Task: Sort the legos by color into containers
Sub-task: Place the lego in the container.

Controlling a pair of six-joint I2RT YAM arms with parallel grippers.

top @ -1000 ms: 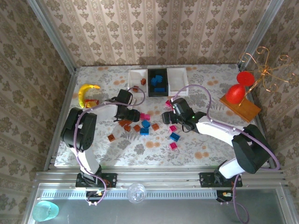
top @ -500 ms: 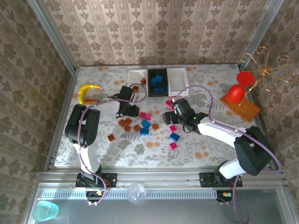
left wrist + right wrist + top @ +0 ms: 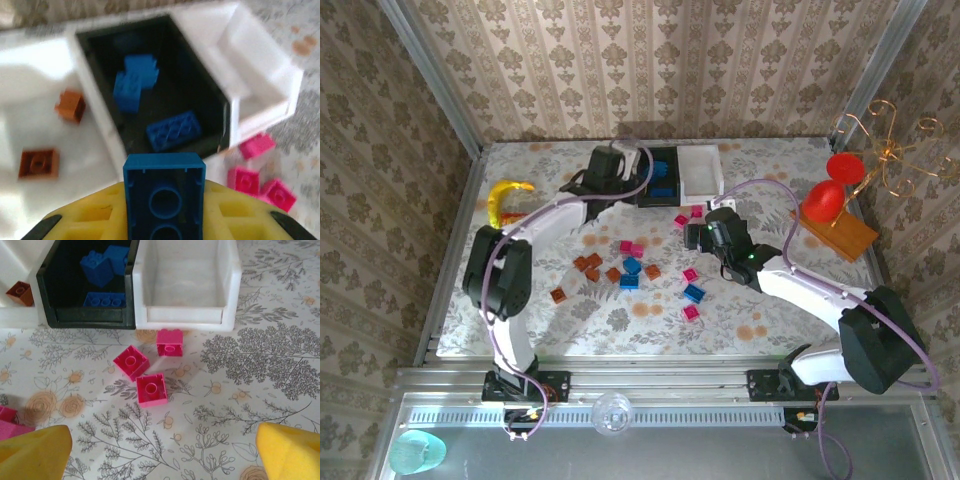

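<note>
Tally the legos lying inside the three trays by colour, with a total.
Brown-orange legos, left white tray: 2
Blue legos, black tray: 3
Pink, right white tray: 0
Total: 5

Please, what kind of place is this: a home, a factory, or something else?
Probably a robot test cell dressed like a home: wallpaper panels in an aluminium frame, a flowered tablecloth, left arm and right arm bolted at the near edge.
</note>
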